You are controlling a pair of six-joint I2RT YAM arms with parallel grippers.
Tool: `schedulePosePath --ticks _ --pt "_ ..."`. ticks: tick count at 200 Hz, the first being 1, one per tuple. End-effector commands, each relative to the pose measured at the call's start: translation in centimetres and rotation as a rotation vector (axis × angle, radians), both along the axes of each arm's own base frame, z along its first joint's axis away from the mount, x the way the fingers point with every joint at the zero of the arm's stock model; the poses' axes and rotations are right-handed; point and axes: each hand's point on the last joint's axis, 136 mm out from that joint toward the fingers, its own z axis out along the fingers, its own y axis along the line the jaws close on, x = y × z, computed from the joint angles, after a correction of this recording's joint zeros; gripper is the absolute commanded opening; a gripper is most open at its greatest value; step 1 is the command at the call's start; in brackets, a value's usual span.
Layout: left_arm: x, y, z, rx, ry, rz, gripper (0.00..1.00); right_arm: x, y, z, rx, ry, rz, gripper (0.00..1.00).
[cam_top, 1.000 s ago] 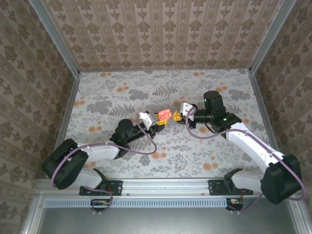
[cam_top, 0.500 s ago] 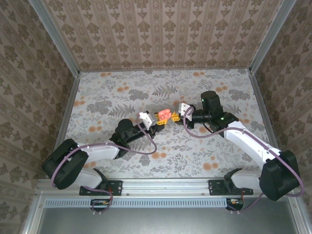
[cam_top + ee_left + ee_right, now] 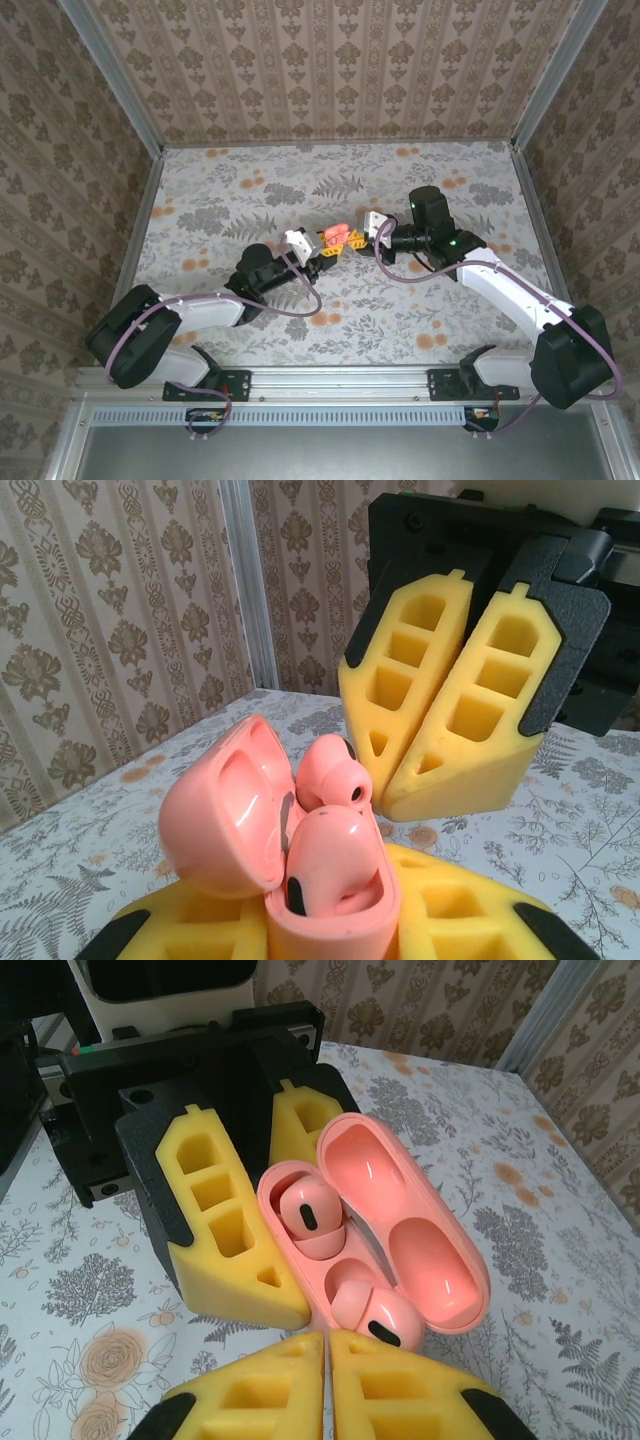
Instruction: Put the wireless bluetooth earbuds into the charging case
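The pink charging case (image 3: 400, 1230) is open, its lid (image 3: 215, 815) swung back. My left gripper (image 3: 324, 256) is shut on the case's base between its yellow fingers (image 3: 225, 1225). One earbud (image 3: 308, 1217) sits in its socket at the end nearer the left arm. The other earbud (image 3: 378, 1317) lies tilted over the second socket and sticks up, its ear tip (image 3: 352, 790) exposed. My right gripper (image 3: 327, 1345) is shut with nothing between its fingers, its tips right next to the tilted earbud. From the left wrist, the right gripper (image 3: 400, 798) stands just behind the case.
Both arms meet at the middle of the floral table (image 3: 420, 300). Patterned walls and metal rails (image 3: 140, 210) close in the table on the left, right and far sides.
My right gripper has edged slightly left toward the case. The left arm and the case have stayed in place.
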Motion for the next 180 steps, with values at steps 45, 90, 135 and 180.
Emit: schedulePosePath --ticks 45,90,135,180 --pt "0.0 0.4 1.5 -0.024 -0.05 0.009 0.12 0.1 1.1 1.8 0.037 -0.033 0.042 0.11" --pt "0.0 0.5 1.5 -0.021 -0.053 0.009 0.12 0.1 1.3 2.1 0.04 -0.039 0.048 0.11" --pt "-0.1 0.5 1.7 -0.021 -0.057 0.009 0.12 -0.5 0.7 2.8 0.05 -0.063 0.036 0.14" --pt "-0.2 0.6 2.0 -0.02 -0.068 0.009 0.12 0.0 -1.2 2.5 0.072 -0.051 -0.037 0.19"
